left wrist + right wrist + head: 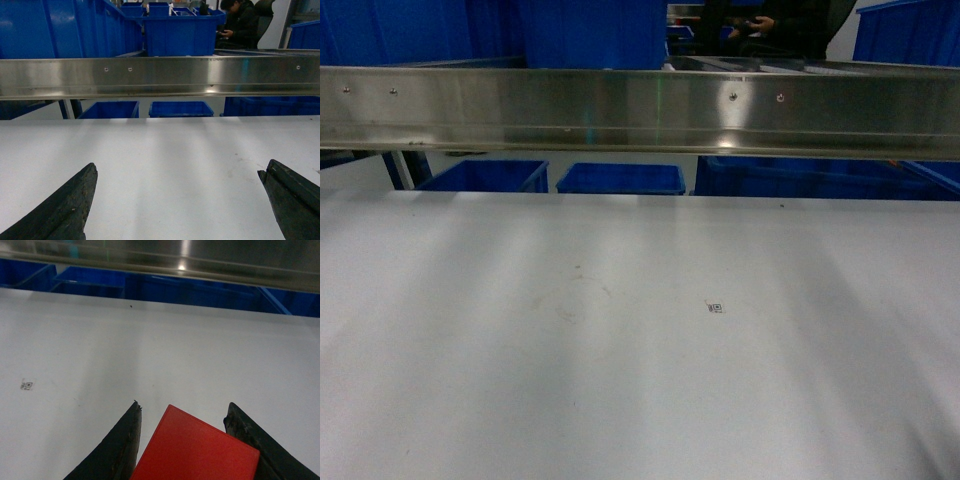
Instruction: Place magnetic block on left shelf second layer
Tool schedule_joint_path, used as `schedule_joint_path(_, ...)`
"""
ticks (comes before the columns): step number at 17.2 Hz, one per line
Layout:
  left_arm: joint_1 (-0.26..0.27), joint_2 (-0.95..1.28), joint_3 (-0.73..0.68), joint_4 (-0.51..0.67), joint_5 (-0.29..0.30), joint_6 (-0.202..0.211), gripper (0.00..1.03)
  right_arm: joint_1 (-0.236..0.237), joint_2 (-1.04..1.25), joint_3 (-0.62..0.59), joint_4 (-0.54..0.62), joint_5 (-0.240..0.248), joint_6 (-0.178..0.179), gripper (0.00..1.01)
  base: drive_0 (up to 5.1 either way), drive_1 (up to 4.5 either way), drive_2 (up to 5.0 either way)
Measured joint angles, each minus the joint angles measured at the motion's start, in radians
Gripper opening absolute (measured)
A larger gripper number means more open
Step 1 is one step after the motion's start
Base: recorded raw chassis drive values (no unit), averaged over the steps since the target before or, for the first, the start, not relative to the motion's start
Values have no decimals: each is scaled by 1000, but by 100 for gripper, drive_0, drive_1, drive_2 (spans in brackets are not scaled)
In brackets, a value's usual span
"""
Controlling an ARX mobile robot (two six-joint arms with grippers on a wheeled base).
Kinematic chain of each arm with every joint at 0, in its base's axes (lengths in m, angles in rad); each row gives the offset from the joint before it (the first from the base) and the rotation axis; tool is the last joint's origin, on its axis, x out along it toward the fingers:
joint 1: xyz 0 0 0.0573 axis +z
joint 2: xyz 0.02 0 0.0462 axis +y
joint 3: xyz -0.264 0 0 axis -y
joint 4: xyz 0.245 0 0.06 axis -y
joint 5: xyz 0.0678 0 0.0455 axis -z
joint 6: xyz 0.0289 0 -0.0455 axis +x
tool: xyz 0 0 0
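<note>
Holding the red magnetic block [195, 447] between its two dark fingers, the right claw [187, 440] hangs low over a wide, pale grey surface [620, 350]. The block sits tilted between the fingers, one corner pointing forward; whether both fingers truly press its sides cannot be told from this angle. The left claw [177, 200] is spread wide with nothing between its fingers, also low over the same surface. Neither claw shows in the head view.

Across the top of every view runs a stainless steel shelf rail [640, 110], with blue plastic bins [180, 32] above and behind it. A small printed code marker [715, 307] lies on the surface.

The likely risk is the block slipping or twisting out, since it looks skewed in the grip; a jolt while travelling could drop it. A second risk is the right claw striking the steel rail overhead if it rises carelessly, because the rail juts out above the far edge.

The surface offers broad open room on all sides. Which shelf level counts as the second layer cannot be told from here.
</note>
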Motion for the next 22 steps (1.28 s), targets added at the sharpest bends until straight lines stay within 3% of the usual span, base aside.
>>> schedule_joint_path(3, 0, 0, 0, 0, 0, 0, 98, 26, -209, -14, -56, 32, 0, 44, 0, 0, 0)
schedule_joint_path(6, 0, 0, 0, 0, 0, 0, 98, 24, -245, -14, -64, 61, 1, 44, 0, 0, 0)
schedule_joint_path(11, 0, 0, 0, 0, 0, 0, 98, -38, -245, -25, -58, -11, 11, 44, 0, 0, 0)
schedule_joint_path(12, 0, 0, 0, 0, 0, 0, 98, -62, -242, -26, -66, -60, 21, 44, 0, 0, 0)
schedule_joint_path(14, 0, 0, 0, 0, 0, 0, 98, -69, -238, -26, -69, -73, 26, 44, 0, 0, 0)
schedule_joint_path(18, 0, 0, 0, 0, 0, 0, 98, -73, -256, -27, -83, -92, 81, 44, 0, 0, 0)
schedule_joint_path(22, 0, 0, 0, 3, 2, 0, 98, -74, -257, -27, -84, -92, 84, 44, -247, 126, 126)
